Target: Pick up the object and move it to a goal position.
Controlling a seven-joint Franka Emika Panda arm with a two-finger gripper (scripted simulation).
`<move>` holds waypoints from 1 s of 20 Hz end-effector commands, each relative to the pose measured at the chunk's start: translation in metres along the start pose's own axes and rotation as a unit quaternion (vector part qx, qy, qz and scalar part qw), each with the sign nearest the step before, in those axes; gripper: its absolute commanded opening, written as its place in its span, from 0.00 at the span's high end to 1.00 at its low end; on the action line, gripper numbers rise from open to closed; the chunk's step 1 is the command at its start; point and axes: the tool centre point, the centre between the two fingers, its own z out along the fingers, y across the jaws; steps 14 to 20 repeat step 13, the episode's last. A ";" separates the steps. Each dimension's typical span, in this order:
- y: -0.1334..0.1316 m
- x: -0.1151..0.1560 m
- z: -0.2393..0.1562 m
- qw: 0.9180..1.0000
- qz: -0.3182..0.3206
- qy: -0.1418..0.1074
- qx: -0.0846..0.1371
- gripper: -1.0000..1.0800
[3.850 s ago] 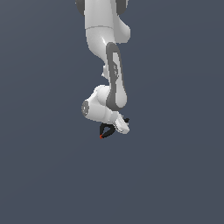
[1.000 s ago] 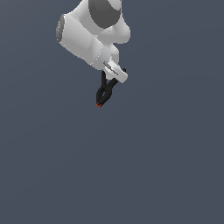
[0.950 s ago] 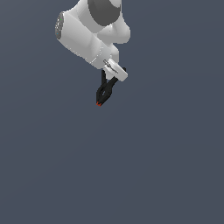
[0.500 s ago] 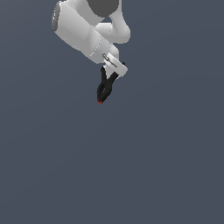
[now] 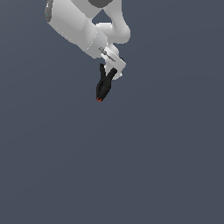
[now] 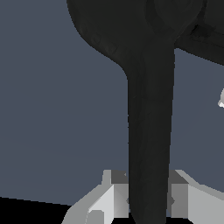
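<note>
The small black clamp (image 5: 103, 86) with a tiny red tip hangs from my gripper (image 5: 108, 76), high in the exterior view, above the grey floor. The white arm comes in from the top of that view. My gripper is shut on the clamp's upper end. In the wrist view the clamp (image 6: 148, 109) fills the middle as a long black arm widening into a curved body, held between my two pale fingers (image 6: 109, 199). The red tip does not show in the wrist view.
Plain dark grey ground (image 5: 131, 166) lies all around in the exterior view. No other object or goal marker shows.
The arm has lifted the clamp a long way up from the ground, then drifted slightly up over the last second. The clamp stays held.
</note>
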 end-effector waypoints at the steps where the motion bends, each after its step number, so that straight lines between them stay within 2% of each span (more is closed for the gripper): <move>1: 0.000 -0.007 -0.014 1.000 -0.001 0.001 0.001 1.00; 9: -0.002 -0.023 -0.047 1.000 -0.001 0.001 0.001 1.00; 20: -0.003 -0.024 -0.051 1.000 -0.001 0.001 0.001 1.00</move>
